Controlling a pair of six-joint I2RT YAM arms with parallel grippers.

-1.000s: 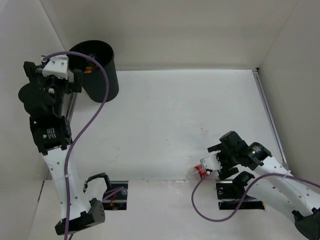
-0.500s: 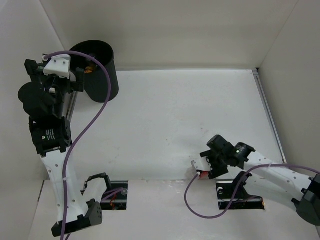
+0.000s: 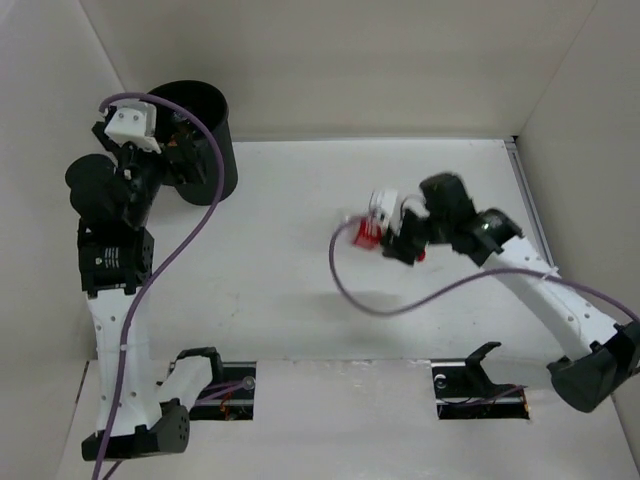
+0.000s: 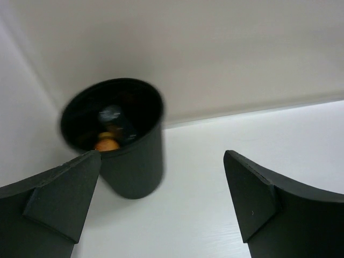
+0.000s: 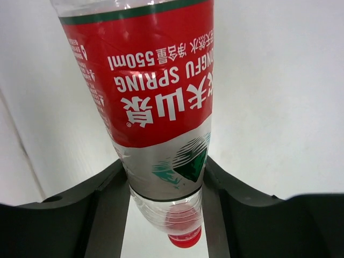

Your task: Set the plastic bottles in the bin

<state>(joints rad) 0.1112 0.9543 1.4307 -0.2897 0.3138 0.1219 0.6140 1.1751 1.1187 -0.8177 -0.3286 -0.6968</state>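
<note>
The right gripper (image 5: 164, 185) is clenched on the red-label bottle (image 5: 161, 97), its jaws parted only as far as the bottle is thick. In the right wrist view the two dark fingers (image 5: 107, 204) press on either side of the lower part of the label and the clear shoulder below it. The red cap (image 5: 185, 236) points back toward the wrist, and the body runs up toward the camera. The bottle is clear plastic with a red wrap bearing white lettering, a green band at the far edge and a silver patch with a green emblem near the neck. In the top view it is carried over the table (image 3: 300, 300), right of the middle and well apart from the bin (image 3: 215, 165). It is clear of the surface. The bin stands in the far left corner. The left gripper (image 4: 162, 156) is released, its jaws spread wide with nothing between them, and it sits beside the bin with the fingers aimed toward it. The bin is black and round, narrowing toward its base. Through the open top the left wrist view shows the orange bottle (image 4: 106, 144) lying inside, with a blurred clear shape (image 4: 110, 114) just behind it that cannot be made out.
</note>
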